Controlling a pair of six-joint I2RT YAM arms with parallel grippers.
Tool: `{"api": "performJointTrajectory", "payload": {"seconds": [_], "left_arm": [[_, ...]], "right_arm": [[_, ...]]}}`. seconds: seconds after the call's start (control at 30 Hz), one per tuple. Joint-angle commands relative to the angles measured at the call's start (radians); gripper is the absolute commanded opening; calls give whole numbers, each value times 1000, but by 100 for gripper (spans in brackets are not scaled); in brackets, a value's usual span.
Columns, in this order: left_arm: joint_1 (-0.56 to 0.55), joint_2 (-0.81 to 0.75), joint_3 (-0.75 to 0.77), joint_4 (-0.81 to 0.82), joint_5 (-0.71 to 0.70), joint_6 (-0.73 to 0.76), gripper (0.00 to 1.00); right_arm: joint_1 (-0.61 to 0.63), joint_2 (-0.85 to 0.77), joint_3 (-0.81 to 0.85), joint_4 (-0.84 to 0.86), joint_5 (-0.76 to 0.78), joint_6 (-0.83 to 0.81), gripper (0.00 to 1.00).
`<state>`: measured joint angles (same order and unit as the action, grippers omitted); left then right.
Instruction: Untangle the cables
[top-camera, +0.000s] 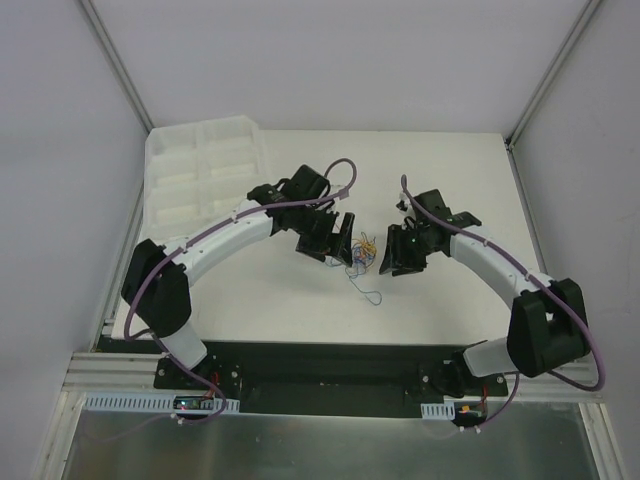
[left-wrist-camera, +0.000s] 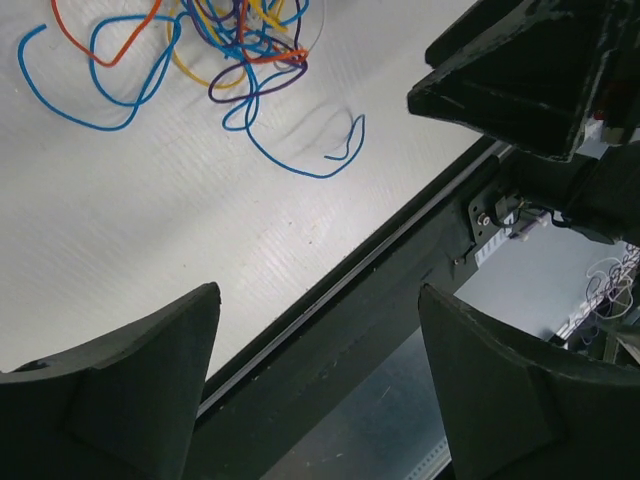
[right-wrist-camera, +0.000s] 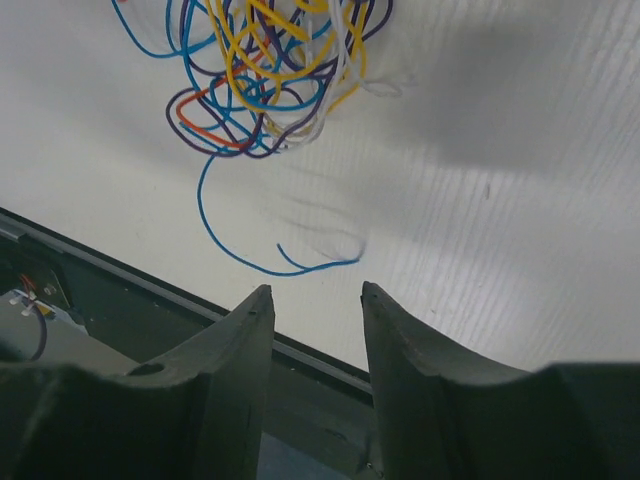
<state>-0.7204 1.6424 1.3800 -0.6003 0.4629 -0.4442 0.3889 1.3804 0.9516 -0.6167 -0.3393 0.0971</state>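
Blue, yellow, orange and purple cables (top-camera: 365, 250) lie knotted between the grippers. Left gripper (left-wrist-camera: 318, 300) and right gripper (right-wrist-camera: 316, 290) jaws stand open, empty. Grip separate strands on opposite sides; pull apart slowly.

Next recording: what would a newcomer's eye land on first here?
A small tangle of thin coloured wires lies at the middle of the table, one blue strand trailing toward the near edge. The left gripper and right gripper flank it closely, both open and holding nothing. A white compartment tray sits at the far left corner.
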Motion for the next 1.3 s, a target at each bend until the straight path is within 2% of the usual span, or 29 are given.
{"api": "performJointTrajectory", "payload": {"seconds": [0.0, 0.1, 0.13, 0.17, 0.23, 0.27, 0.37, 0.47, 0.53, 0.63, 0.83, 0.97, 1.03, 1.1, 1.27], "left_arm": [[6, 63, 126, -3, -29, 44, 74], [22, 158, 226, -13, -29, 42, 48], [30, 193, 253, -12, -33, 54, 45], [38, 229, 275, -16, -35, 61, 45], [50, 289, 316, -16, -27, 91, 56], [53, 315, 332, -18, -45, 117, 59], [55, 382, 364, -18, -64, 200, 61], [55, 431, 384, -19, 0, 254, 61], [55, 454, 378, -18, -7, 268, 62], [55, 482, 375, -18, -46, 288, 53], [53, 514, 396, -12, -24, 294, 35], [50, 507, 401, -10, -29, 283, 7], [47, 478, 387, -13, -26, 274, 1], [39, 445, 367, -12, -24, 269, 0], [19, 357, 312, -12, 0, 240, 0]], "right_arm": [[-19, 78, 98, 46, -55, 53, 45], [-33, 150, 128, 58, -95, 79, 45], [-39, 173, 134, 69, -113, 85, 45], [-42, 190, 141, 75, -125, 90, 45], [-48, 215, 147, 83, -148, 93, 46], [-51, 223, 151, 87, -159, 93, 46], [-62, 241, 159, 92, -173, 90, 47], [-77, 264, 171, 92, -196, 85, 47], [-85, 276, 180, 92, -204, 84, 47], [-88, 289, 191, 92, -216, 82, 47], [-87, 316, 207, 100, -231, 89, 47], [-85, 328, 217, 113, -208, 113, 57], [-81, 347, 225, 118, -179, 124, 60], [-79, 373, 234, 118, -136, 138, 60], [-45, 443, 265, 169, -141, 179, 58]]}}
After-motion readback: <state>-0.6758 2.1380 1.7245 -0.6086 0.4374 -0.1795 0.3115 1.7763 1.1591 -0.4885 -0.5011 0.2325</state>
